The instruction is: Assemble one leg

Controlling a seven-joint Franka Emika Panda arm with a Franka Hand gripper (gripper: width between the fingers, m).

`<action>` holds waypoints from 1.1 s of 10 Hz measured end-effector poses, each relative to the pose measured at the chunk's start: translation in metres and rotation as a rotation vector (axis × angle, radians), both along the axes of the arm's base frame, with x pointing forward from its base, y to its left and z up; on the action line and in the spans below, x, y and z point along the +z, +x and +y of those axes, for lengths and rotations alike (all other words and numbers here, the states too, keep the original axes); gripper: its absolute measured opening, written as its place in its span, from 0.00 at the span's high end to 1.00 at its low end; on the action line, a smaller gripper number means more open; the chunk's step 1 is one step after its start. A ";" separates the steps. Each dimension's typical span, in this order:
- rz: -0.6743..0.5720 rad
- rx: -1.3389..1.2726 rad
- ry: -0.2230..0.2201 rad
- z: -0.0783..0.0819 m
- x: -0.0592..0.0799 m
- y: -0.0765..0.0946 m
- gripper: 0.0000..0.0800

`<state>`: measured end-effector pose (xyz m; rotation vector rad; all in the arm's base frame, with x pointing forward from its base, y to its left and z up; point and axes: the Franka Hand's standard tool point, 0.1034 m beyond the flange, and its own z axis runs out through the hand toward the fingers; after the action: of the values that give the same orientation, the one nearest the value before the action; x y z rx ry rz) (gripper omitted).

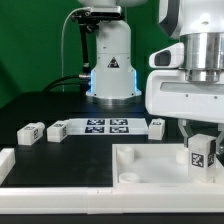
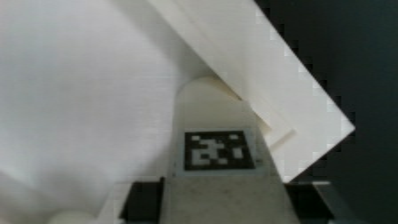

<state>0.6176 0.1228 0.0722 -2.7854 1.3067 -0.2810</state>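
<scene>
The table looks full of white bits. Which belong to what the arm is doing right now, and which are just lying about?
In use:
- the hand
- the leg it grips
- the white panel beneath it

Lying about:
- three spare legs
- the marker board

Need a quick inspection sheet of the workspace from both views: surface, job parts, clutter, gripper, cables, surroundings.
Surface: dark table.
Job's things: a small chunky white plastic leg with a square black-and-white tag sits between the gripper's fingers, over the large white panel; the wrist view shows the leg's tag. Three more loose legs lie on the table.
Clutter: flat white marker board with tags; a white piece at the exterior view's left edge.
Gripper: gripper shut on the leg.
Cables: a grey cable beside the robot base.
Surroundings: white robot base, green backdrop.
</scene>
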 end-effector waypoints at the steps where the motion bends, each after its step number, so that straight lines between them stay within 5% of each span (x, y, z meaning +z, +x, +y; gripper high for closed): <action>1: -0.002 -0.084 0.019 0.000 0.000 0.000 0.64; 4: -0.005 -0.230 0.059 0.001 0.001 0.000 0.61; 6: -0.002 -0.110 0.038 0.001 0.001 0.000 0.28; 11: 0.012 0.548 -0.080 0.001 0.001 0.000 0.19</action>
<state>0.6175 0.1240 0.0728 -3.0658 0.4977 -0.2859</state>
